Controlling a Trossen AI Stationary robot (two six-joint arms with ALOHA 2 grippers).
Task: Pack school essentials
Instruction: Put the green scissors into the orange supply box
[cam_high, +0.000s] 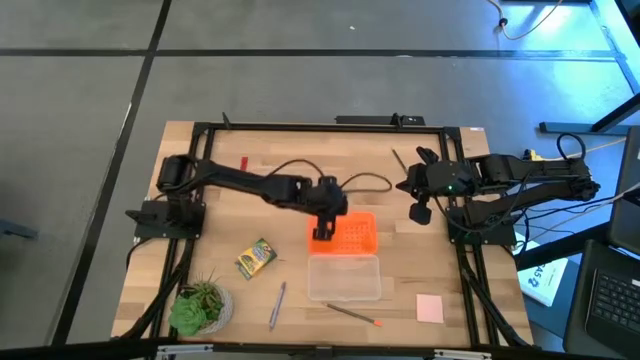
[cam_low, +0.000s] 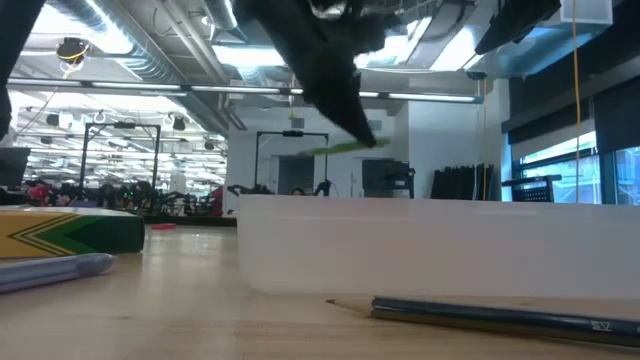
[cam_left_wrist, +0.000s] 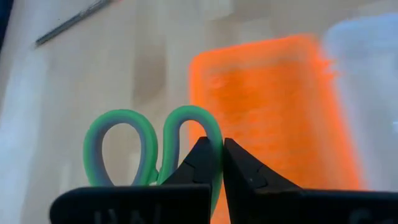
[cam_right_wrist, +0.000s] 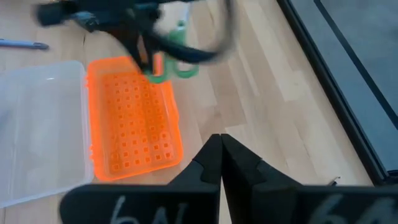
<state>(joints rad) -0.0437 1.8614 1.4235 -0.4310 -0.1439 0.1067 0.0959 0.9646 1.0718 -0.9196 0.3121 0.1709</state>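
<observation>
Presently the left gripper (cam_left_wrist: 214, 163), jaws clamped on one loop of the green-handled scissors (cam_left_wrist: 152, 146) above the orange lid (cam_left_wrist: 267, 118), should carry them over the clear case (cam_high: 343, 277) beyond before releasing; the right gripper (cam_right_wrist: 221, 163) waits closed, empty.

I see green-handled scissors (cam_left_wrist: 152, 149), grey inside the loops, and an orange lid (cam_high: 346, 233) with a square grid pattern beside its clear case (cam_high: 344, 278); there's a yellow-green crayon box (cam_high: 256, 258), a pink note pad (cam_high: 430, 308) and a pale wood table (cam_high: 420, 270).
</observation>
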